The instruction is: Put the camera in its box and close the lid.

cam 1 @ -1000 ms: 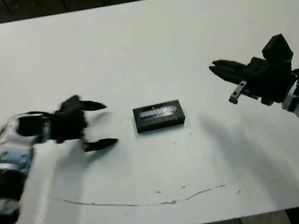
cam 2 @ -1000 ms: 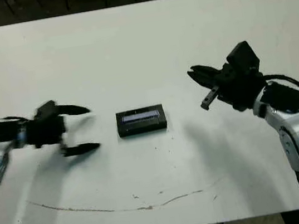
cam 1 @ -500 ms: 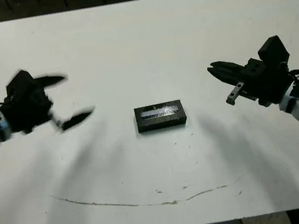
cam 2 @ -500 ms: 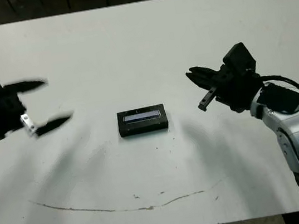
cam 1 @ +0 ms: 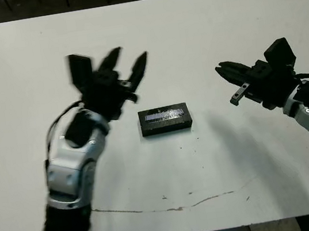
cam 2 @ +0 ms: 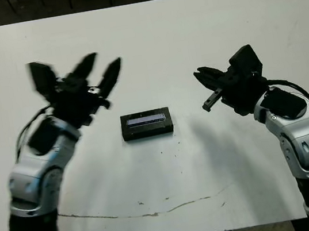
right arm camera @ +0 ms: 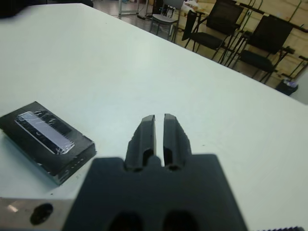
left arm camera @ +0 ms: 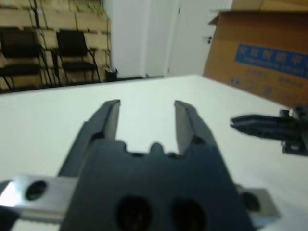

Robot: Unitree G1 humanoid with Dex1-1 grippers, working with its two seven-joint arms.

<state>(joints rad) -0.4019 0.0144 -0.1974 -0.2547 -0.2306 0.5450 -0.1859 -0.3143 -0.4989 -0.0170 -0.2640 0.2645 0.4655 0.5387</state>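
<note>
Lid (cam 1: 164, 114) on box, left fingers (cam 1: 112, 59) raised, spread wide, right fingers (right arm camera: 164, 133) level, nearly together.

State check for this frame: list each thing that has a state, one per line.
lid: on the box, closed, flat on the table.
box: covered by the lid; contents hidden.
left claw: open, empty, raised above the table.
right claw: shut, empty, off to the side of the box.
</note>
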